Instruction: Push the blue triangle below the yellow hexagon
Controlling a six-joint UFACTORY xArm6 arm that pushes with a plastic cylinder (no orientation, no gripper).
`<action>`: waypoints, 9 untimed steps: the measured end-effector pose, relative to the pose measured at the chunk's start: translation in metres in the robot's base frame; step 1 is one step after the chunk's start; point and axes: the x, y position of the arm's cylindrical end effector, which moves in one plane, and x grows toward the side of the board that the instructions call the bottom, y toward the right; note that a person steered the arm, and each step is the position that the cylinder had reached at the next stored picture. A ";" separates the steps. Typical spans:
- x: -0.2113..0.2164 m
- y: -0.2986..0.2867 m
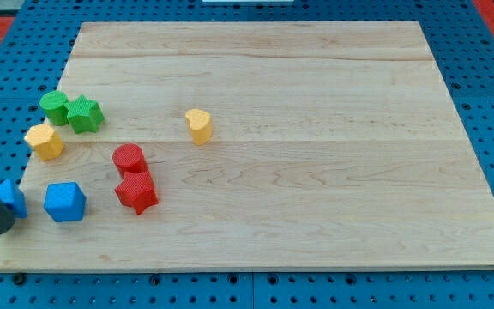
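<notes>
While your tip (7,225) touches the blue triangle (10,198) at the bench's (316,172) left edge, the yellow hexagon (45,140) sits above; tool grasps nothing.

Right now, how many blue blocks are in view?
2. The blue triangle at the board's left edge, partly hidden by my rod; the blue cube just to its right.

Blue triangle (10,198) below yellow hexagon (45,141)

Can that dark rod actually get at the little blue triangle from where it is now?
Probably yes. My tip already sits right against the blue triangle at the board's left edge, with nothing between them. The blue cube lies just to the view's right.
</notes>
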 end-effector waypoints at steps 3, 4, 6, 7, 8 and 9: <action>0.011 -0.009; -0.007 -0.009; -0.017 -0.010; -0.019 -0.010; -0.022 -0.005; 0.000 -0.003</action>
